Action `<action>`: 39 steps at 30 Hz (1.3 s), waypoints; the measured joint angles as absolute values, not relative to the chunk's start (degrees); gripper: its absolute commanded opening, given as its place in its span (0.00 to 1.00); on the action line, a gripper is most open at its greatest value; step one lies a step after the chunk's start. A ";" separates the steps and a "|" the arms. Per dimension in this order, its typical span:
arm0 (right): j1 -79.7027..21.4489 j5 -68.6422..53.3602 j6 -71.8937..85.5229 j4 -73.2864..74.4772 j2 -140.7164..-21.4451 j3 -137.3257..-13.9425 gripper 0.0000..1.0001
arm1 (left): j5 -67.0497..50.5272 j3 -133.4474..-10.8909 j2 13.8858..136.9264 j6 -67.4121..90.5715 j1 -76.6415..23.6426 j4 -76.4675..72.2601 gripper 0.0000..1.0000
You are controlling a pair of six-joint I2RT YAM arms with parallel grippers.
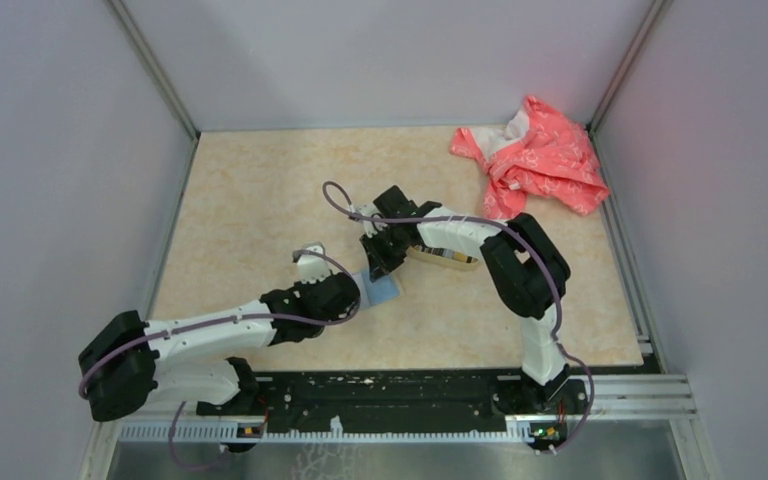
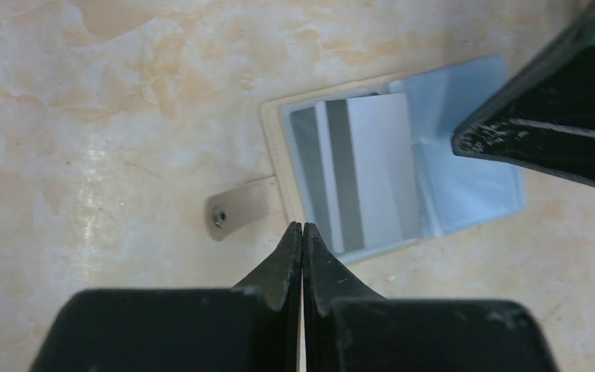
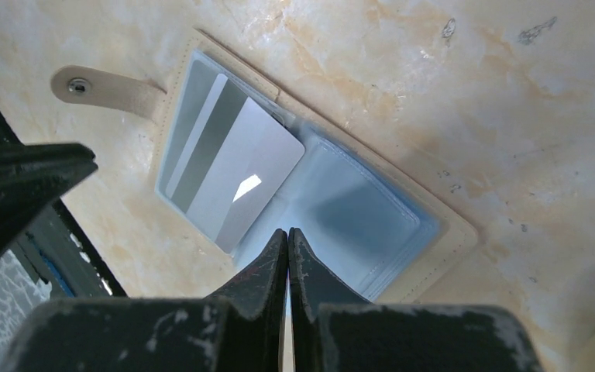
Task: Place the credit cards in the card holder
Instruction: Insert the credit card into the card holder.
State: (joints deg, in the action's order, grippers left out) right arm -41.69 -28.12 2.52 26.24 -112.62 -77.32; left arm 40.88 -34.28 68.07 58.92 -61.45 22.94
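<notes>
left wrist view: the card holder (image 2: 465, 186) lies open on the table (image 2: 85, 155), one grey striped card (image 2: 372, 170) angled in its left sleeve. left gripper (image 2: 302, 232) and right gripper (image 3: 288, 236) are pinched closed, empty. the other cards probably remain to load.

No text, brand or number could be read anywhere. The grey card (image 2: 380, 170) in the card holder (image 2: 465, 203) showed only a plain dark stripe.

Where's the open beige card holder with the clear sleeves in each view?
Top external: open beige card holder, mid-table.
Left wrist: upper right of centre.
Right wrist: centre, running diagonally.
Shared landmark: its beige snap strap, at its left edge in both wrist views; not discernible from above.
</notes>
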 measured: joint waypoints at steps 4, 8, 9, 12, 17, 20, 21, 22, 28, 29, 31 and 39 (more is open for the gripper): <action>-42.85 -26.30 2.55 26.28 -113.84 -77.34 0.00 | 37.36 -32.77 68.60 56.40 -56.95 23.27 0.00; -43.48 -25.04 2.55 26.33 -114.67 -77.41 0.00 | 33.85 -30.70 69.58 54.30 -54.15 22.52 0.00; -43.62 -24.91 2.57 26.44 -114.96 -77.65 0.00 | 33.12 -30.28 69.95 53.91 -53.67 22.11 0.00; -44.25 -24.03 2.57 26.46 -115.42 -78.50 0.00 | 30.81 -29.61 71.55 52.40 -52.25 20.36 0.00; -46.06 -22.35 2.61 26.04 -116.22 -79.70 0.00 | 28.62 -30.35 74.56 49.80 -50.24 14.59 0.00; -46.68 -21.65 2.76 26.02 -116.27 -79.99 0.00 | 28.36 -30.65 75.40 48.36 -49.69 13.34 0.00; -46.76 -21.65 2.83 25.91 -116.29 -80.01 0.00 | 28.29 -30.65 75.53 48.05 -49.52 12.97 0.00; -46.87 -21.74 3.01 25.76 -116.29 -80.01 0.00 | 28.21 -30.65 75.64 47.86 -49.32 12.53 0.00; -47.62 -22.17 3.88 24.51 -116.33 -79.88 0.00 | 27.16 -30.61 76.07 46.78 -48.64 10.68 0.00; -47.62 -22.26 4.10 24.12 -116.31 -79.66 0.00 | 27.05 -30.61 76.09 46.63 -48.58 10.63 0.00; -47.57 -22.39 4.54 23.16 -116.01 -79.00 0.00 | 26.85 -30.61 76.12 46.41 -48.49 10.55 0.00; -46.96 -24.27 2.74 21.98 -112.99 -76.66 0.02 | 25.69 -30.35 76.03 46.33 -48.10 8.97 0.07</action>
State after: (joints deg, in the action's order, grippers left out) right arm -46.96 -24.27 2.74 21.98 -112.99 -76.66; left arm 25.69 -30.35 76.03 46.33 -48.10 8.97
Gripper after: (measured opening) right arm 0.004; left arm 0.005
